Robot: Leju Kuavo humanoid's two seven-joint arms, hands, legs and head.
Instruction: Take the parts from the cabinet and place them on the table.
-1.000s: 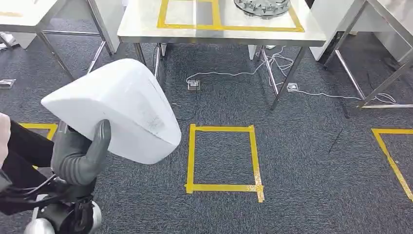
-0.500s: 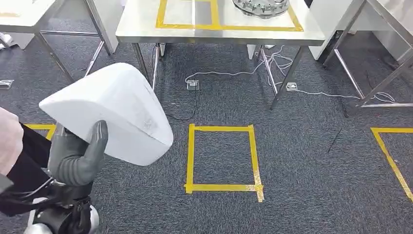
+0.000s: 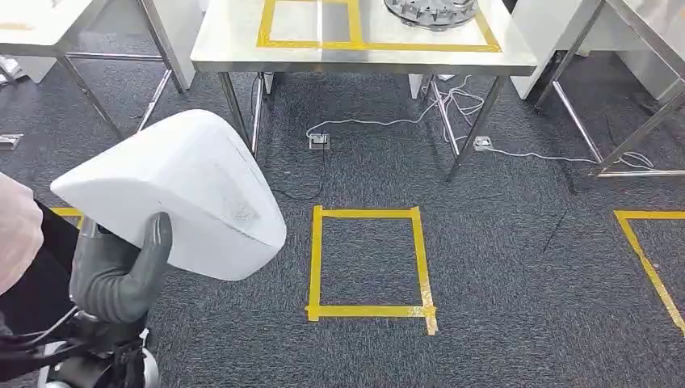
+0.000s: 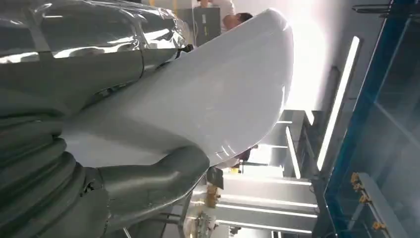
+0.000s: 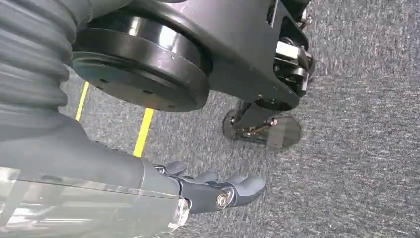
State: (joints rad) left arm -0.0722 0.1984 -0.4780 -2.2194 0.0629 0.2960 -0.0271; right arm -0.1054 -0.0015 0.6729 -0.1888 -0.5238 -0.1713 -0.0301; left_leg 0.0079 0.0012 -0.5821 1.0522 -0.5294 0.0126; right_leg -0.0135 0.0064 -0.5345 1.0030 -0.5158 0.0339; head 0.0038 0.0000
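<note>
White and rounded, the large moulded part [image 3: 174,192] is sitting in the left hand [image 3: 121,271] at the head view's lower left, held above dark grey carpet [image 3: 501,242]. The thick grey thumb is pressing up its near face; the other fingers are hiding behind it. A steel table [image 3: 234,44] is standing ahead, marked with yellow tape, its far side cut off, and a toothed metal ring [image 3: 430,10] on it is showing only in part. A yellow tape square [image 3: 370,260] is lying on the carpet between.

Seen from the left wrist, the white part [image 4: 218,99] is glaring against bright lights, with the left hand [image 4: 148,173] wrapping under it.

Seen from the right wrist, the right hand [image 5: 208,188] is hanging over carpet with nothing in it, dark fingers [image 5: 242,184] gently curled and apart.
</note>
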